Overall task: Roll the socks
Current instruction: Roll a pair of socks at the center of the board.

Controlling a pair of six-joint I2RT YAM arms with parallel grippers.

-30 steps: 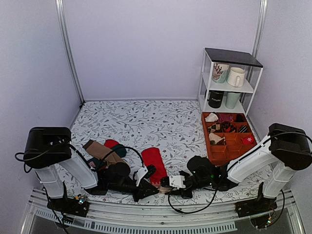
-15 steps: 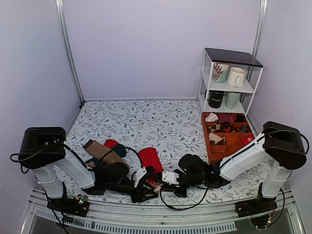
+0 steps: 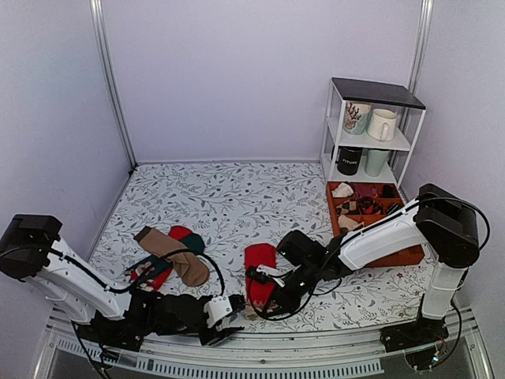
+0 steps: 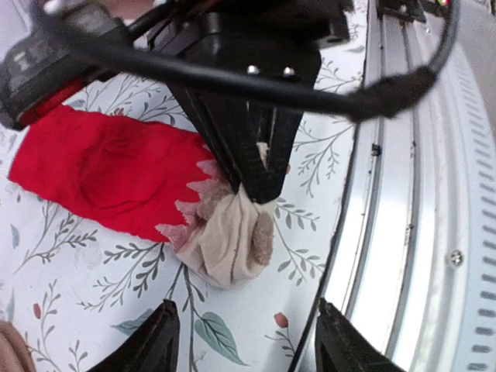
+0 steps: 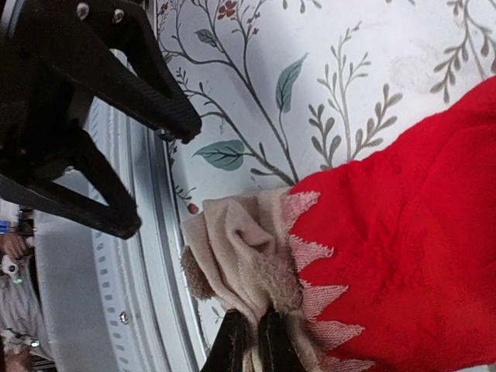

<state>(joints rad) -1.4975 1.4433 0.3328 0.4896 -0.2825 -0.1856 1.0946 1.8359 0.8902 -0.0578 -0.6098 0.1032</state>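
Observation:
The socks [image 3: 261, 272] lie as a red strip near the table's front edge, pale beige end [image 3: 251, 309] toward the rail. My right gripper [image 3: 263, 304] is shut on that bunched beige end [image 5: 240, 240], its fingertips pinched together in the cloth [image 5: 252, 341]. In the left wrist view the right gripper [image 4: 260, 186] comes down onto the beige end [image 4: 229, 240], with the red part [image 4: 116, 170] stretching away to the left. My left gripper [image 4: 248, 345] is open, a short way back from the beige end and touching nothing. It sits low at the front rail [image 3: 227, 324].
A tan-brown sock [image 3: 175, 254] and a dark green sock [image 3: 192, 243] lie left of the red socks. An orange compartment tray [image 3: 344, 237] and a white shelf with mugs [image 3: 371, 126] stand at the back right. The metal front rail [image 4: 434, 194] runs close by the socks' end.
The left gripper opened, let go of the socks' end and drew back toward the rail. The right gripper shut on the beige end and turned in place.

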